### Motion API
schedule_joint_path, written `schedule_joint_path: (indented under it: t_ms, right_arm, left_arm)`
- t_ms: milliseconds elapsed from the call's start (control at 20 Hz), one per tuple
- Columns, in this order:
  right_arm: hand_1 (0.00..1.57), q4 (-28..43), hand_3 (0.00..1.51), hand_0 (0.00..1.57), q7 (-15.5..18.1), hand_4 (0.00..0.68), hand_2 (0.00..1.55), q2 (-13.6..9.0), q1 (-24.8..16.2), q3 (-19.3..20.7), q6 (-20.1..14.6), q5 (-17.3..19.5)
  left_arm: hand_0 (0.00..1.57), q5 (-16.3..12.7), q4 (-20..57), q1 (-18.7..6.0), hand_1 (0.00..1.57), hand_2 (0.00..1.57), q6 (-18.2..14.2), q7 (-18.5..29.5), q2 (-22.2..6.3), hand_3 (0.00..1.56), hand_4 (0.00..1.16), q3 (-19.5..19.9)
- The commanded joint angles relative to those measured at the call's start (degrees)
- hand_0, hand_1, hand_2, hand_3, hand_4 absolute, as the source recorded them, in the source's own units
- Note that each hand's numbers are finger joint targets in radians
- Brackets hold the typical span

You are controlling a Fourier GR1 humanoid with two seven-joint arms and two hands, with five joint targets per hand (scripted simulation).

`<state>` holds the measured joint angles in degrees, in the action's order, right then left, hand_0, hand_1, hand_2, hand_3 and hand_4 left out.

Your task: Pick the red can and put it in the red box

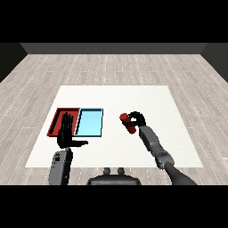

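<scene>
Nearest on the left, the robot's left hand (67, 133) hovers with its fingers straight and thumb stuck out, holding nothing; it reaches over the near edge of the shallow red rectangular tray (56, 119) and hides part of that tray's floor. On the right, the grey forearm runs up from the lower corner to the right hand (136, 120), whose black fingers are curled round the small red cylindrical can (127, 122); the can sits tilted in that hold, its end pointing left and far, and whether it is clear of the white table (147, 95) or resting on it cannot be told. Farther on the left, the light blue rectangular tray (90, 122) lies just beside the red one, on its right, between the red tray and the can. By my reckoning the pick is done or close to it; the carry leftward across the blue tray and the release into the red tray are left.
</scene>
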<state>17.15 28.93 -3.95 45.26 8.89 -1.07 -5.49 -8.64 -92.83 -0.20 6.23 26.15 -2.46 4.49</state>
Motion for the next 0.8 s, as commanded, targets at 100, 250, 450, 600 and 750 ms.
schedule_joint_path:
  t_ms: [100, 250, 450, 600, 750]
  right_arm:
    - [1.55, 1.08, 1.41, 1.55, -1.13, 0.552, 1.47, 1.48, 0.81, -0.67, -3.49, 1.35]
    - [1.55, -2.43, 1.41, 1.55, 0.89, 0.558, 1.47, -0.90, 1.81, 1.07, -1.00, 0.85]
    - [1.54, 4.98, 1.39, 1.54, 2.46, 0.581, 1.47, 0.39, 0.10, 0.71, -2.78, 0.24]
    - [1.54, 11.64, 1.38, 1.54, 0.53, 0.586, 1.47, 1.13, -3.86, -0.90, -1.84, 0.23]
    - [1.54, 18.62, 1.38, 1.54, -1.86, 0.582, 1.46, 0.08, -5.35, -1.44, -1.48, -0.48]
  left_arm:
    - [0.00, 1.65, 3.47, -3.58, 0.00, 0.00, -1.44, 0.43, 0.69, 0.00, 0.00, -0.61]
    - [0.00, -0.28, -2.13, 3.36, 0.00, 0.00, 0.75, 0.76, 0.44, 0.00, 0.00, -0.77]
    - [0.00, 0.15, -1.37, 0.93, 0.00, 0.00, -0.07, -1.87, -0.39, 0.00, 0.00, -0.36]
    - [0.00, -1.00, 0.49, -0.80, 0.00, 0.00, 0.77, -1.65, -0.58, 0.00, 0.00, 0.24]
    - [0.00, 0.82, -4.53, 5.57, 0.00, 0.00, 0.43, -0.28, 1.15, 0.00, 0.00, -2.77]
